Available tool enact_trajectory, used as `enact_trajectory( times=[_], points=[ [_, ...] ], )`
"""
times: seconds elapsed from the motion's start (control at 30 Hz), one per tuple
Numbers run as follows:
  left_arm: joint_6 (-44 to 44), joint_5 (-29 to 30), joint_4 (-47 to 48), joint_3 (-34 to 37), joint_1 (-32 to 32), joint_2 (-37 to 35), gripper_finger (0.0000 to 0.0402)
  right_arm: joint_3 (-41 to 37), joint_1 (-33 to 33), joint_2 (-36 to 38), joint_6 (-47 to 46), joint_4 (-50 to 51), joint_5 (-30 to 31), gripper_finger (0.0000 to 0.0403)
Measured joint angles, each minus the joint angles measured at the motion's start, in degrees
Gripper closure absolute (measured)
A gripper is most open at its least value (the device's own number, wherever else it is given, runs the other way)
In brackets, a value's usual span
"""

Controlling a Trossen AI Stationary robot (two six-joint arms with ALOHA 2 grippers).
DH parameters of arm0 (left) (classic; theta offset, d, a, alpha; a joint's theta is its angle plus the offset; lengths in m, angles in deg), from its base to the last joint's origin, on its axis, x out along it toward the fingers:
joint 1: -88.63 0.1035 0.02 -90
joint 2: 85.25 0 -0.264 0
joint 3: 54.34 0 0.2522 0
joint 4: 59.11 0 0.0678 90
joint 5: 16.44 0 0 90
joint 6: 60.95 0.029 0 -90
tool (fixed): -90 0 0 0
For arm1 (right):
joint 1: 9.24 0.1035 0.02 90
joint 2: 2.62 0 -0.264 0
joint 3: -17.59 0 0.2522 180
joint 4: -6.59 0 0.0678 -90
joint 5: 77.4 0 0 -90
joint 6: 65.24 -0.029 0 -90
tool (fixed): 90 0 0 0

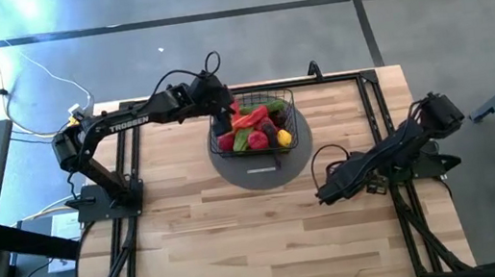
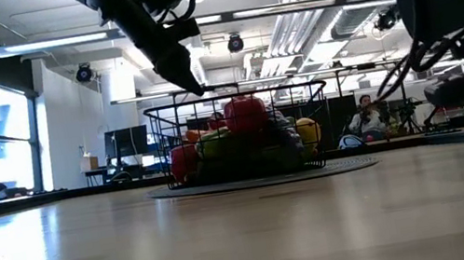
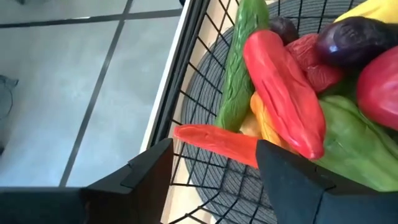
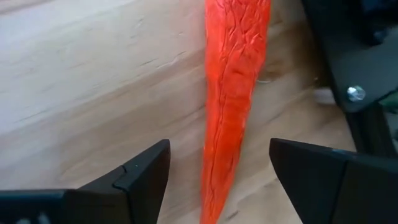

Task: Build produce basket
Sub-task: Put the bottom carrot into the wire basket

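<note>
The basket [image 1: 255, 123] sits on a round grey mat [image 1: 263, 165] toward the far middle of the wooden table [image 1: 242, 236], and it is heaped with produce [image 1: 254, 128]: in the left wrist view a long red pepper [image 3: 283, 93] lies across a green cucumber [image 3: 239, 68], with a purple eggplant [image 3: 354, 37] and a green pepper [image 3: 348, 137] beside them, and a flat orange-red piece [image 3: 217, 140] lies inside by the wire side. From table height a red piece [image 2: 245, 113] tops the pile above the rim. The left gripper [image 1: 223, 113] hangs at the basket's left edge, its fingers [image 3: 298, 180] spread apart and holding nothing, one on either side of the wire wall. The right gripper [image 1: 328, 190] is low over the table's right half, well apart from the basket; its fingers [image 4: 140, 171] are also spread, and a long orange-red carrot-like piece [image 4: 233, 93] lies on the wood between them, untouched as far as can be seen. In the room behind, a person [image 2: 365, 117] sits far off.
</note>
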Motion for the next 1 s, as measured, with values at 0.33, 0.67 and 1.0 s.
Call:
enact_trajectory(
  times=[0.33,0.67,1.0],
  points=[
    [1.37,0.86,0.01,0.0,-0.02,0.0,0.0186,-6.84,-2.36,3.82,0.64,-7.75,0.69,0.0157],
    [1.39,3.01,4.09,-5.23,-0.04,0.0,0.0189,-7.24,-2.57,3.78,0.91,-8.55,2.07,0.0251],
    [1.39,3.21,3.2,-10.64,0.35,-0.02,0.019,-7.24,-2.62,3.64,1.37,-9.44,3.38,0.0332]
  ],
)
